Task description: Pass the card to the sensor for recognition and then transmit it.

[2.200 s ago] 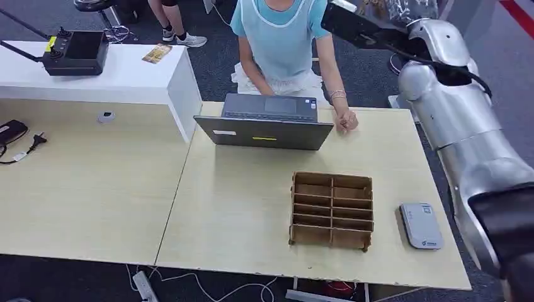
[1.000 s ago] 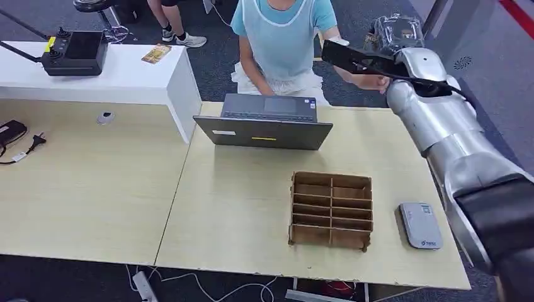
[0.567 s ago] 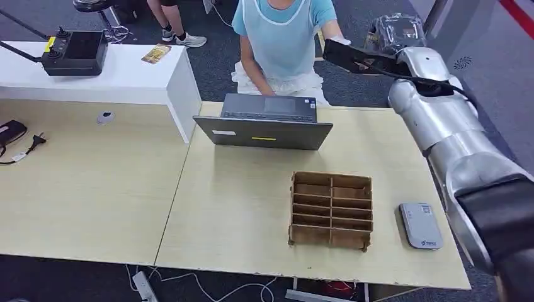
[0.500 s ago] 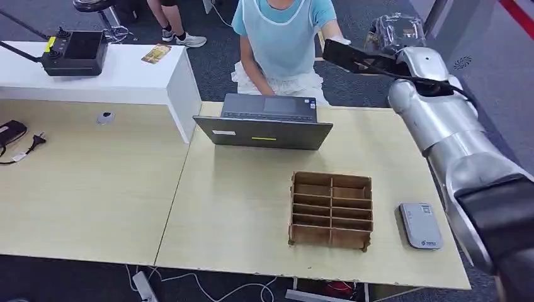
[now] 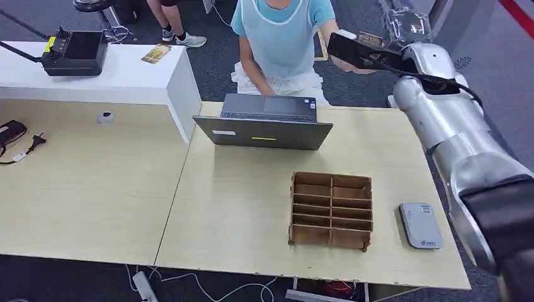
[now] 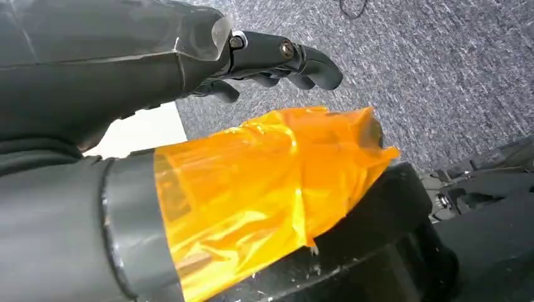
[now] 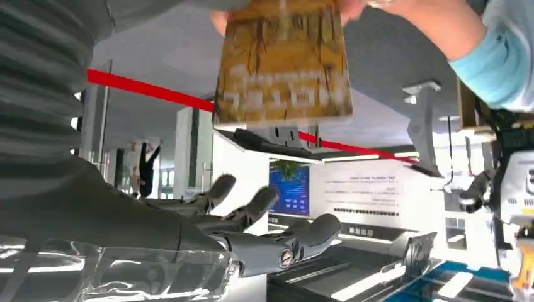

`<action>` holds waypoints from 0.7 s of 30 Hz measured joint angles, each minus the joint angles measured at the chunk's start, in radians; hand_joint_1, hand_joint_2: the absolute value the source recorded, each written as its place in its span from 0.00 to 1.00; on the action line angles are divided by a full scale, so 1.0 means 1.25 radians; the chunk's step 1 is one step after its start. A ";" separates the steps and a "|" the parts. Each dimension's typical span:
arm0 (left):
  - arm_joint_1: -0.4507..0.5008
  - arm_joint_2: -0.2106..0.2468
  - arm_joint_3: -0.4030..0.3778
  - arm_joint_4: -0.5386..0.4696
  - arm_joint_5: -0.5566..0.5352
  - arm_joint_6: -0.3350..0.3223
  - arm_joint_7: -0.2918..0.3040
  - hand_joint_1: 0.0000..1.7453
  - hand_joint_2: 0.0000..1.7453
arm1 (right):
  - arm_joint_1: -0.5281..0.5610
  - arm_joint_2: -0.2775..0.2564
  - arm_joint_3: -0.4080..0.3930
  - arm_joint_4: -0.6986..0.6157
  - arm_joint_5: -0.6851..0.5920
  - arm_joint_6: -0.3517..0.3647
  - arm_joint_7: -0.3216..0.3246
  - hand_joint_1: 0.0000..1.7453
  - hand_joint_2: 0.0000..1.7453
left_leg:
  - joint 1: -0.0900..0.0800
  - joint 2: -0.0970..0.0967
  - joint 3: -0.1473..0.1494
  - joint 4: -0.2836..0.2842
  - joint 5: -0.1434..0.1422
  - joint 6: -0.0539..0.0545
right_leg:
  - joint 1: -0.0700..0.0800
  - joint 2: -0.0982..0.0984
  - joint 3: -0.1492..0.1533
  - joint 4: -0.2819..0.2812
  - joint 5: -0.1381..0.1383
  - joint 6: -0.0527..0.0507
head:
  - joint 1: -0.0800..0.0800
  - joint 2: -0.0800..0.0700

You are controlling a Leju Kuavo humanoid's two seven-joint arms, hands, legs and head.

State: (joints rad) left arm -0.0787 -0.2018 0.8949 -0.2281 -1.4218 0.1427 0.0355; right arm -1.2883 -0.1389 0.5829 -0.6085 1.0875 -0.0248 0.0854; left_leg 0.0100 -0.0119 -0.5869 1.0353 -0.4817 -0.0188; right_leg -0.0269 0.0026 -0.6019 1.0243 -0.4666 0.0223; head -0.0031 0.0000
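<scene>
The right robot hand [image 7: 252, 220] is raised beyond the far right corner of the counter [image 5: 252, 207], fingers [image 7: 308, 229] apart and holding nothing; the card [image 7: 283, 63] — yellow-brown, printed — sits just beside those fingers, pinched at its far edge by a person's hand [image 5: 346, 61], and whether it touches the robot hand cannot be told; the left robot hand [image 6: 271, 60] hangs over grey carpet, fingers open, empty; on the counter lie a laptop [image 5: 264, 123], a wooden divider tray [image 5: 332, 211] and, just beside the tray, the grey sensor [image 5: 420, 225].
</scene>
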 joint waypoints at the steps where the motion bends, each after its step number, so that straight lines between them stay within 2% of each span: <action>1: 0.000 0.000 0.000 0.000 0.001 0.000 0.000 0.00 0.00 | 0.001 -0.003 -0.006 -0.010 -0.007 -0.010 -0.002 0.00 1.00 | 0.000 0.000 0.000 0.000 0.000 0.000 | 0.000 0.000 0.000 0.000 0.000 0.000 | 0.000 0.000; 5: 0.002 0.002 0.000 0.000 0.008 0.001 -0.008 0.00 0.00 | 0.017 -0.019 -0.049 -0.076 -0.072 -0.053 -0.018 0.00 1.00 | 0.000 0.000 0.000 0.000 0.000 0.000 | 0.000 0.000 0.000 0.000 0.000 0.000 | 0.000 0.000; 9: 0.005 0.003 0.000 0.000 0.012 0.004 -0.010 0.00 0.00 | 0.064 -0.022 -0.127 -0.176 -0.204 -0.102 -0.045 0.00 1.00 | 0.000 0.000 0.000 0.000 0.000 0.000 | 0.000 0.000 0.000 0.000 0.000 0.000 | 0.000 0.000; 11: 0.005 0.003 0.000 0.000 0.014 0.007 -0.013 0.00 0.00 | 0.103 -0.021 -0.174 -0.248 -0.302 -0.084 -0.072 0.00 1.00 | 0.000 0.000 0.000 0.000 0.000 0.000 | 0.000 0.000 0.000 0.000 0.000 0.000 | 0.000 0.000; 14: 0.005 0.005 0.000 0.000 0.016 0.009 -0.013 0.00 0.00 | 0.158 -0.021 -0.230 -0.348 -0.451 -0.020 -0.107 0.00 1.00 | 0.000 0.000 0.000 0.000 0.000 0.000 | 0.000 0.000 0.000 0.000 0.000 0.000 | 0.000 0.000; 21: 0.006 0.006 0.009 0.000 0.037 0.017 -0.029 0.00 0.00 | 0.306 -0.026 -0.287 -0.570 -0.692 0.048 -0.167 0.00 1.00 | 0.000 0.000 0.000 0.000 0.000 0.000 | 0.000 -0.001 0.000 0.000 0.000 0.000 | 0.000 0.000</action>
State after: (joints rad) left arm -0.0718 -0.1946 0.9064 -0.2281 -1.3752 0.1644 -0.0004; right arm -0.9064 -0.1717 0.2244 -1.3211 0.2227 0.0346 -0.1231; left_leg 0.0104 -0.0122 -0.5870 1.0351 -0.4820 -0.0185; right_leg -0.0263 0.0019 -0.6019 1.0237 -0.4668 0.0222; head -0.0026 0.0000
